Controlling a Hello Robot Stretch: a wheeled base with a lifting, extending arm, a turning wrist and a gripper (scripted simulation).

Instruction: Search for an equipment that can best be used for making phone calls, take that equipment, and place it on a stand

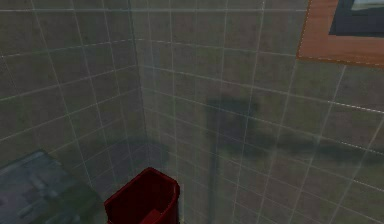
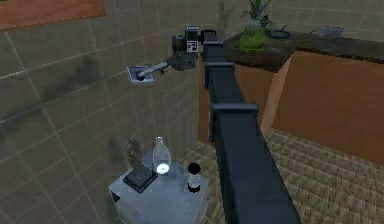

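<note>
1. Tiled wall (image 2: pixel 60 120) fills the background of the arm side view. A wooden counter (image 2: pixel 330 95) with a potted plant (image 2: pixel 255 30) sits at the upper right. In the forward view you face a tiled corner with a red bin (image 1: pixel 145 200) at its foot.
2. The arm (image 2: pixel 240 130) reaches far out. At the gripper (image 2: pixel 146 72) hangs a small flat grey slab (image 2: pixel 136 75), clear of every surface, so log it as held. By shape, it is probably the phone.
3. Finger setting: you cannot tell it from these views.
4. Progress, as judged: search and pickup look done, and placing is left.
5. A low grey stand (image 2: pixel 172 196) sits below, well apart from the slab. It carries a statuette (image 2: pixel 135 165), a glass bottle (image 2: pixel 160 158) and a dark bottle (image 2: pixel 193 180). Free room on it looks tight.
6. The slab's long axis runs on from the fingers, pointing toward the arm side view's left and tilted slightly down. It lies roughly flat.
</note>
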